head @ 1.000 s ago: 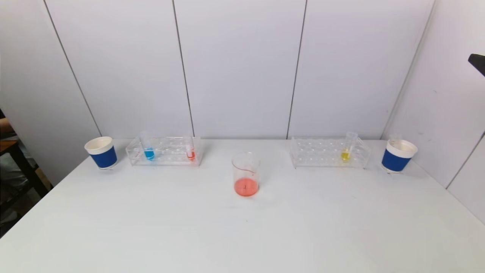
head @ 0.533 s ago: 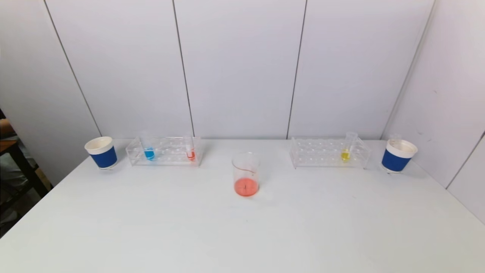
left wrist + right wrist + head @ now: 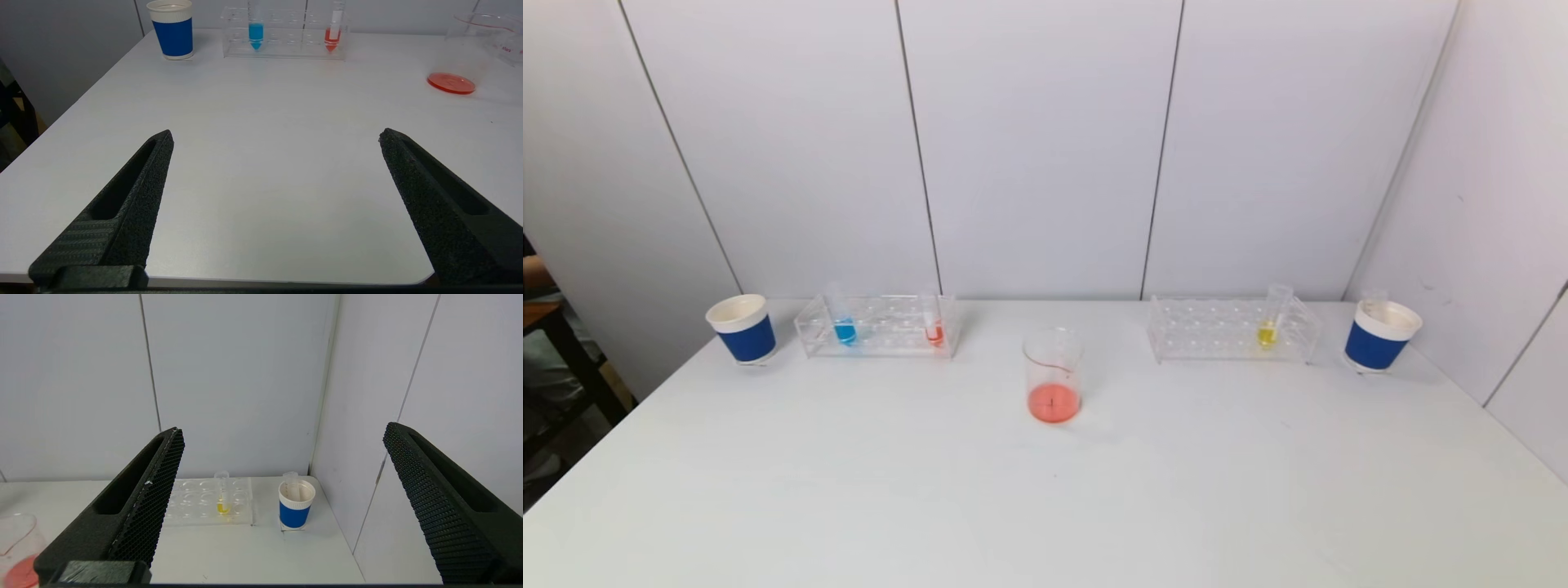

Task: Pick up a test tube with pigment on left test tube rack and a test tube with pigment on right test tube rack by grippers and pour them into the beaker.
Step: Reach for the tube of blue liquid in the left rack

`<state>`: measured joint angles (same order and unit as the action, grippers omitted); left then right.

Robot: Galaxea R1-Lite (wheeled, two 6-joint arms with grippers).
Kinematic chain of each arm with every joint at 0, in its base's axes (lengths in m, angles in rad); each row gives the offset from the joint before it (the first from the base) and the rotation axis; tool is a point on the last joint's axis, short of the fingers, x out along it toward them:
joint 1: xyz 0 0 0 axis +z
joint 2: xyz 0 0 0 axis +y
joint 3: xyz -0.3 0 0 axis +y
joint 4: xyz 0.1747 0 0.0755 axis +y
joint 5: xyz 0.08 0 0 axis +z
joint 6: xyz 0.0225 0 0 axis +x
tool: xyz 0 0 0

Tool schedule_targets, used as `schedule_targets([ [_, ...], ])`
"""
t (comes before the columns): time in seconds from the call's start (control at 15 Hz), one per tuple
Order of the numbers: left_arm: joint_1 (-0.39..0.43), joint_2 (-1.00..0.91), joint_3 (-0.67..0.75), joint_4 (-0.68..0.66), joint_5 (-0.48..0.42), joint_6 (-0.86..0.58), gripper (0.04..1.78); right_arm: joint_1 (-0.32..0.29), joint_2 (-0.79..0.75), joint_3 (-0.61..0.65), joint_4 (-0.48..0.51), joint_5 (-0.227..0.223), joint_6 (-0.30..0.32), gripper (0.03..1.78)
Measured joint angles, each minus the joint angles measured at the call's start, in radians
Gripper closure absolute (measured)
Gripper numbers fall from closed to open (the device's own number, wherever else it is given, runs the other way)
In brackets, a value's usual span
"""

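Well apart, left pincer point(image 3: 276, 136) gaping, blue tube point(image 3: 255, 30) racked.

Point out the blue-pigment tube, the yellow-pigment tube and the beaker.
blue-pigment tube point(image 3: 845, 331), head view, on its blue liquid.
yellow-pigment tube point(image 3: 1267, 334), head view, on its yellow liquid.
beaker point(image 3: 1053, 371), head view, on its clear wall above the red liquid.

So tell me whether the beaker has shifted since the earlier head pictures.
No. The beaker stands at the same spot on the table, between the left test tube rack and the right test tube rack.
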<state>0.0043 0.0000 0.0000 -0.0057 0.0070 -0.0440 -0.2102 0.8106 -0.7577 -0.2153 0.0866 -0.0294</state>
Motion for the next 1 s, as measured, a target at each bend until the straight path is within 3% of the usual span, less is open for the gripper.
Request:
schedule_targets([
  [0.2, 0.000, 0.000, 0.000, 0.000, 0.000, 0.000, 0.06, 0.000, -0.089, 0.051, 0.034, 0.015, 0.002, 0.04],
  [0.53, 0.000, 0.000, 0.000, 0.000, 0.000, 0.000, 0.06, 0.000, -0.246, 0.063, 0.190, 0.062, 0.002, 0.04],
  [0.73, 0.000, 0.000, 0.000, 0.000, 0.000, 0.000, 0.06, 0.006, -0.324, 0.051, 0.260, 0.064, 0.003, 0.04],
  [1.0, 0.000, 0.000, 0.000, 0.000, 0.000, 0.000, 0.06, 0.072, -0.426, -0.013, 0.428, 0.054, 0.006, 0.04],
])
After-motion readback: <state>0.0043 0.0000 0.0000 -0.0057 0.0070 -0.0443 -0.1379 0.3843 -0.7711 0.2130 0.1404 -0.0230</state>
